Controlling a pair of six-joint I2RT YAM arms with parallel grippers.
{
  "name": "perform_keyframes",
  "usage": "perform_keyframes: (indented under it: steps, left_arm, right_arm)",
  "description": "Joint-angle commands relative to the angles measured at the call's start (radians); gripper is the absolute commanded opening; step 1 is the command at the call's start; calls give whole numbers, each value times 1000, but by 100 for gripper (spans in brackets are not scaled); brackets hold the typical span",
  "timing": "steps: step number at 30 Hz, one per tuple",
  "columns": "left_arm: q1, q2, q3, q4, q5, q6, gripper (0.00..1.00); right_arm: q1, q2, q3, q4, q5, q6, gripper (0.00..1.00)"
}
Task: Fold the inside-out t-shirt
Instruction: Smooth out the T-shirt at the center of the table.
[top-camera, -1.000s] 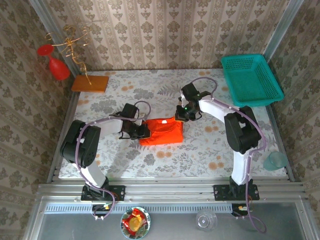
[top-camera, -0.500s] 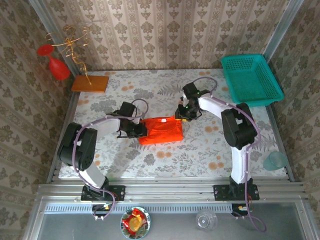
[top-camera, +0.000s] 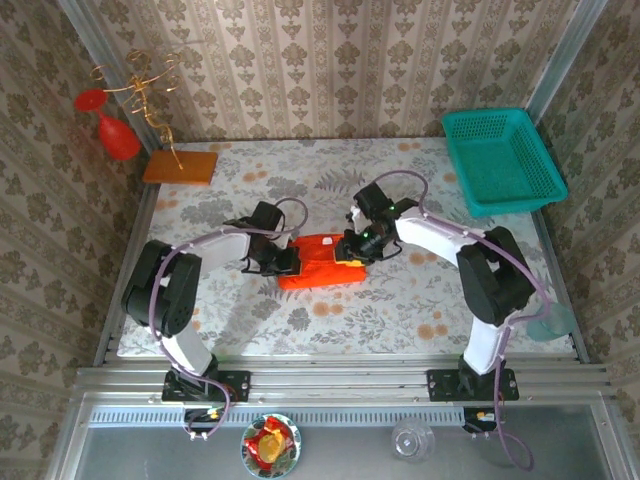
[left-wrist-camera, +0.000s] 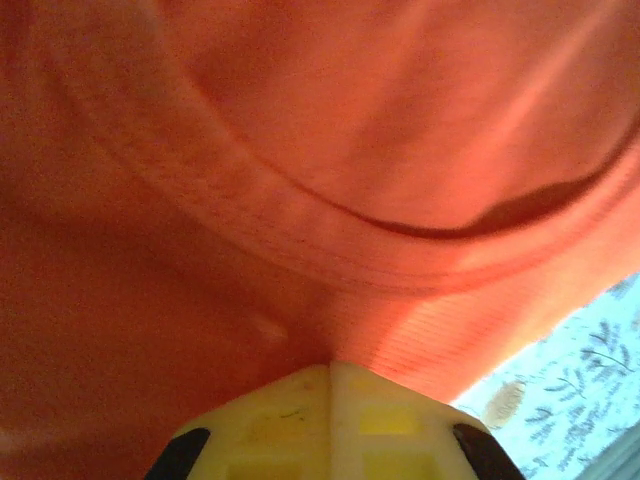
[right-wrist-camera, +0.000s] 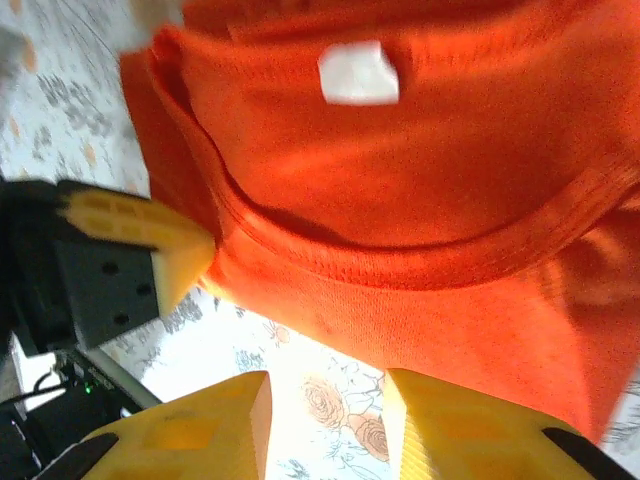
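In the middle of the table (top-camera: 420, 300), the orange-red t-shirt (top-camera: 325, 273) is pinched at its left edge by the left end effector (top-camera: 287, 263), while the right end effector (top-camera: 352, 252) has just been spread, so its side seems dropped.

— How is the light?
— Bright and even from above; soft shadows lie on the table (top-camera: 400, 290) near its left edge.
— Sharpness?
— The overhead view is crisp. The left wrist view blurs the t-shirt (left-wrist-camera: 300, 150); the right wrist view is soft, its white tag (right-wrist-camera: 358, 72) glaring.
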Motion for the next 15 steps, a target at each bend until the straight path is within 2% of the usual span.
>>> perform_keyframes:
  steps: [1, 5, 9, 13, 15]
  left_arm:
    - [39, 34, -21, -13, -40, 35, 0]
    - [65, 28, -38, -5, -17, 45, 0]
    - [71, -38, -42, 29, -15, 33, 1]
    - [102, -93, -22, 32, -50, 10, 13]
    - [116, -94, 3, 12, -72, 16, 16]
  right_arm:
    - [-31, 57, -50, 21, 44, 48, 31]
    - [-61, 93, -91, 17, 125, 76, 29]
    - [-59, 62, -98, 61, 80, 85, 29]
    - [-60, 47, -85, 59, 59, 86, 29]
    - [-60, 44, -82, 57, 52, 86, 29]
